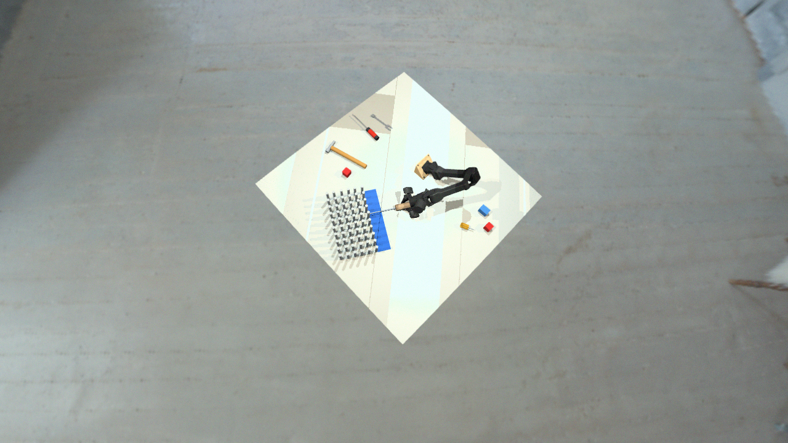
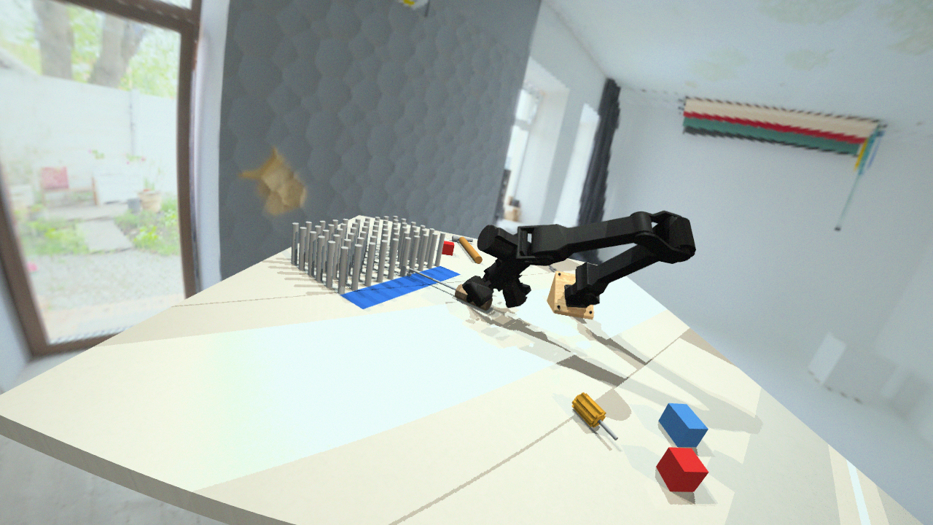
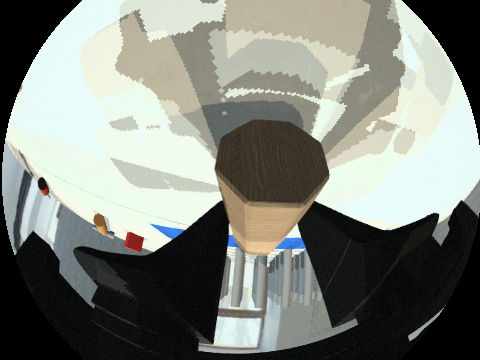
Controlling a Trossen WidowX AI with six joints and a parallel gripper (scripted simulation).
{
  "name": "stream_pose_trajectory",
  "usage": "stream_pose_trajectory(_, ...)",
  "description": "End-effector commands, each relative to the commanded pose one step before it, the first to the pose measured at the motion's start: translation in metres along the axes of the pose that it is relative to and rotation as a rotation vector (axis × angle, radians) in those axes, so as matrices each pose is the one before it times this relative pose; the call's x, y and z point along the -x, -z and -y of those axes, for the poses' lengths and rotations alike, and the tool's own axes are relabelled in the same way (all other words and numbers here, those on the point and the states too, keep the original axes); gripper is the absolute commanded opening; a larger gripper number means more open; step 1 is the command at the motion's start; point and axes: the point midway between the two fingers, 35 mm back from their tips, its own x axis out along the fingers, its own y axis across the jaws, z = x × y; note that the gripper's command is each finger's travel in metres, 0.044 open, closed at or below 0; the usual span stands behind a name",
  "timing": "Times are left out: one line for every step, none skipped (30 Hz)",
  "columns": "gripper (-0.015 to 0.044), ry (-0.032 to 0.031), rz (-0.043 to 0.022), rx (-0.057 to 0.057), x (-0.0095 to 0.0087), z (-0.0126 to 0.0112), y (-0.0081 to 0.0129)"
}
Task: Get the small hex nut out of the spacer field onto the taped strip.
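Hex nut hidden among the spacers (image 1: 348, 223); its position cannot be told. Gripper (image 1: 406, 207) clamps the hook tool (image 1: 401, 206) by its wooden handle, thin shaft crossing the taped strip (image 1: 378, 219) mid-counter.

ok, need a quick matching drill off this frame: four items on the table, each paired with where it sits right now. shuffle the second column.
Items:
1. wooden-handled hook tool
2. hammer
3. yellow-handled screwdriver
4. blue tape strip

Places:
A. flat along the front of the spacers
B. beside the blue cube and red cube
C. clamped in the gripper
D. lying near the lone small red cube

Pairs: 1-C, 2-D, 3-B, 4-A
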Motion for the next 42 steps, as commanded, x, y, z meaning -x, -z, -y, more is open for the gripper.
stream_pose_trajectory(0.0,-0.00392,-0.00454,-0.005,0.00149,-0.00063,-0.00133)
stream_pose_trajectory(0.0,0.00001,0.00002,0.0,0.00029,0.0,-0.00043)
stream_pose_trajectory(0.0,0.00001,0.00002,0.0,0.00029,0.0,-0.00043)
stream_pose_trajectory(0.0,0.00001,0.00002,0.0,0.00029,0.0,-0.00043)
stream_pose_trajectory(0.0,0.00001,0.00002,0.0,0.00029,0.0,-0.00043)
stream_pose_trajectory(0.0,0.00001,0.00002,0.0,0.00029,0.0,-0.00043)
stream_pose_trajectory(0.0,0.00001,0.00002,0.0,0.00029,-0.00001,-0.00043)
stream_pose_trajectory(0.0,0.00001,0.00002,0.0,0.00029,-0.00001,-0.00043)
stream_pose_trajectory(0.0,0.00001,0.00002,0.0,0.00029,-0.00001,-0.00043)
stream_pose_trajectory(0.0,0.00001,0.00002,0.0,0.00029,-0.00001,-0.00043)
stream_pose_trajectory(0.0,0.00001,0.00002,0.0,0.00029,-0.00001,-0.00043)
stream_pose_trajectory(0.0,0.00001,0.00002,0.0,0.00029,-0.00001,-0.00043)
stream_pose_trajectory(0.0,0.00001,0.00002,0.0,0.00029,-0.00001,-0.00043)
stream_pose_trajectory(0.0,0.00001,0.00002,0.0,0.00029,-0.00001,-0.00043)
stream_pose_trajectory(0.0,0.00001,0.00002,0.0,0.00028,-0.00002,-0.00043)
stream_pose_trajectory(0.0,0.00001,0.00002,0.0,0.00028,-0.00002,-0.00043)
stream_pose_trajectory(0.0,0.00001,0.00002,0.0,0.00028,-0.00002,-0.00043)
stream_pose_trajectory(0.0,-0.00001,0.0,0.0,0.00008,-0.00001,0.00008)
stream_pose_trajectory(0.0,-0.00002,0.0,0.0,0.00015,-0.00002,0.00016)
stream_pose_trajectory(0.0,-0.00003,0.0,0.0,0.00022,-0.00002,0.00023)
stream_pose_trajectory(0.0,-0.00003,0.0,0.0,0.0003,-0.00003,0.0003)
stream_pose_trajectory(0.0,-0.00003,-0.00001,0.0,0.00038,-0.00003,0.00038)
stream_pose_trajectory(0.0,-0.00002,-0.00002,0.0,0.00044,-0.00003,0.00045)
stream_pose_trajectory(0.0,0.00001,-0.00003,0.0001,0.00048,-0.00002,0.00048)
stream_pose_trajectory(0.0,0.00005,-0.00004,0.0001,0.00049,-0.00001,0.00048)
stream_pose_trajectory(0.0,0.00008,-0.00004,0.0002,0.00051,0.00001,0.0005)
stream_pose_trajectory(0.0,0.00011,-0.00005,0.0002,0.00051,0.00002,0.0005)
stream_pose_trajectory(0.0,0.00016,-0.00006,0.0003,0.00053,0.00004,0.00051)
stream_pose_trajectory(0.0,0.00018,-0.00006,0.0003,0.00053,0.00005,0.00051)
stream_pose_trajectory(0.0,0.0002,-0.00007,0.0003,0.00053,0.00006,0.0005)
stream_pose_trajectory(0.0,0.00023,-0.00008,0.0003,0.00056,0.00007,0.00053)
stream_pose_trajectory(0.0,0.00023,-0.00008,0.0003,0.00056,0.00007,0.00053)
stream_pose_trajectory(0.0,0.00023,-0.00008,0.0003,0.00056,0.00007,0.00053)
stream_pose_trajectory(0.0,0.00023,-0.00008,0.0003,0.00057,0.00007,0.00053)
stream_pose_trajectory(0.0,0.0002,-0.00008,0.0003,0.00053,0.00005,0.00049)
stream_pose_trajectory(0.0,0.00019,-0.00008,0.0002,0.00052,0.00004,0.00049)
stream_pose_trajectory(0.0,0.00017,-0.00007,0.0002,0.00052,0.00003,0.00048)
stream_pose_trajectory(0.0,0.00015,-0.00007,0.0002,0.00052,0.00001,0.00048)
stream_pose_trajectory(0.0,0.00015,-0.00007,0.0002,0.00052,0.00001,0.00048)
stream_pose_trajectory(0.0,0.00011,-0.00006,0.0001,0.00052,-0.00001,0.00047)
stream_pose_trajectory(0.0,0.00011,-0.00007,0.0001,0.00052,-0.00002,0.00047)
stream_pose_trajectory(0.0,0.00008,-0.00007,0.0001,0.00052,-0.00004,0.00047)
